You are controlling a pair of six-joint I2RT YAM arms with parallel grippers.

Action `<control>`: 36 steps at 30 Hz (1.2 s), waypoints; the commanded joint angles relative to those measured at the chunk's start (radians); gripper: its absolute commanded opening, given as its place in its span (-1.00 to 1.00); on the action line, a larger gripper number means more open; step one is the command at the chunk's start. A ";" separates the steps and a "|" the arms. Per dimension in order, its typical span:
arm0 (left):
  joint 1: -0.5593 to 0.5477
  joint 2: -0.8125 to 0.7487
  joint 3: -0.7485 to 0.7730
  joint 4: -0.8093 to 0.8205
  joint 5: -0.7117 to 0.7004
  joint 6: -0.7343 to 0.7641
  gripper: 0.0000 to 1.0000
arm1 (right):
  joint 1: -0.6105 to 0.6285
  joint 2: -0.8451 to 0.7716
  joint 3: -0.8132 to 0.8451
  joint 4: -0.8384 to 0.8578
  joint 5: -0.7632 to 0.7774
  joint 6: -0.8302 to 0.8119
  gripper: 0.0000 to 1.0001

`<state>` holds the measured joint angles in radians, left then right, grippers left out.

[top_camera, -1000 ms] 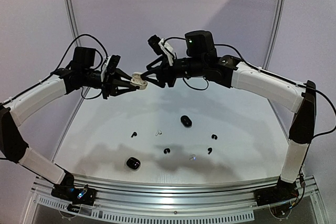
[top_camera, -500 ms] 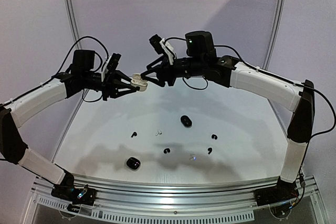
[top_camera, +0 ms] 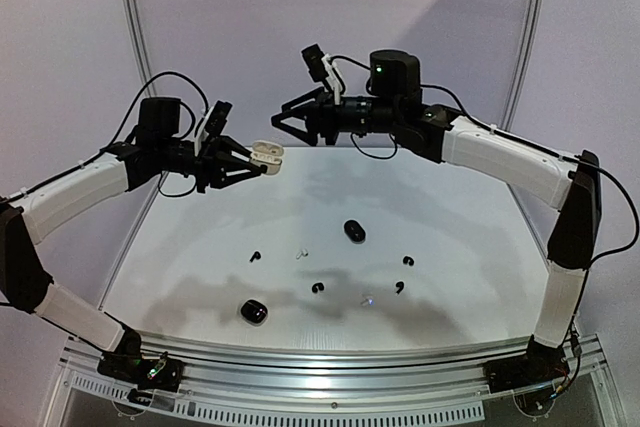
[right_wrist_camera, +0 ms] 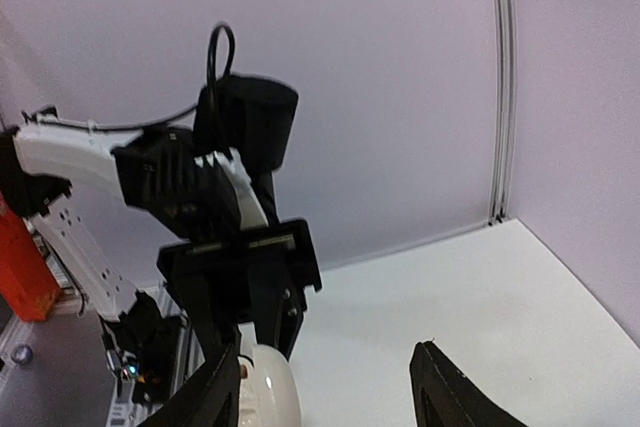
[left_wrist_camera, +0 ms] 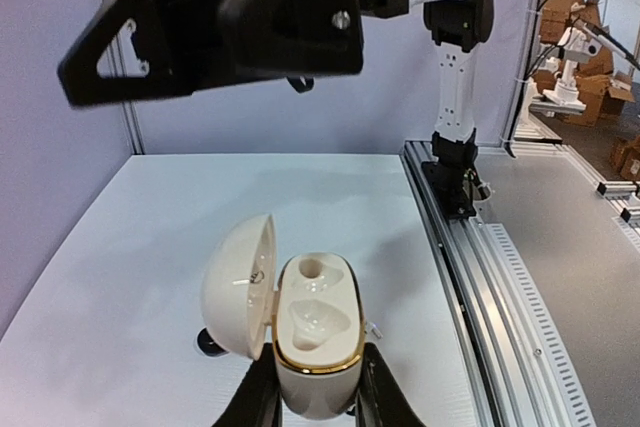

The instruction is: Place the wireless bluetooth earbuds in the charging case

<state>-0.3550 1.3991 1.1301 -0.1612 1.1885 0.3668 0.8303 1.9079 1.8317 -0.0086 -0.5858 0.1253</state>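
Note:
My left gripper [top_camera: 250, 159] is shut on a white oval charging case [top_camera: 267, 154] with a gold rim and holds it high above the table. In the left wrist view the case [left_wrist_camera: 318, 332] stands between my fingers [left_wrist_camera: 258, 399] with its lid [left_wrist_camera: 238, 287] swung open to the left, and both wells are empty. My right gripper [top_camera: 288, 122] is open and empty, just up and right of the case, clear of it. Black earbuds [top_camera: 254, 256] [top_camera: 318, 288] [top_camera: 400, 287] and white earbuds [top_camera: 300, 253] [top_camera: 366, 300] lie on the table.
Two black oval cases lie on the table, one at centre [top_camera: 354, 231] and one near the front left [top_camera: 253, 312]. Another black earbud [top_camera: 408, 261] lies to the right. The white table [top_camera: 480, 247] ends at a metal rail [top_camera: 330, 362] in front.
My right gripper has let go of the white case and drawn back up and to the right. The case's lid now stands open. The left arm has barely moved.

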 commanded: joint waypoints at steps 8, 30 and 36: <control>0.003 -0.045 -0.058 0.175 -0.150 -0.220 -1.00 | -0.103 -0.188 -0.135 -0.123 0.435 0.308 0.13; 0.026 -0.440 -0.620 0.662 -0.439 -0.511 -1.00 | 0.000 -0.090 -0.228 -0.941 0.770 0.747 0.10; 0.019 -0.642 -0.812 0.758 -0.458 -0.581 -1.00 | 0.070 0.005 -0.197 -1.027 0.735 0.850 0.11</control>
<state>-0.3370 0.8555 0.4049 0.4870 0.7563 -0.1558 0.8589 1.8488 1.6115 -0.9436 0.1638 0.8764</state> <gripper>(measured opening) 0.221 0.552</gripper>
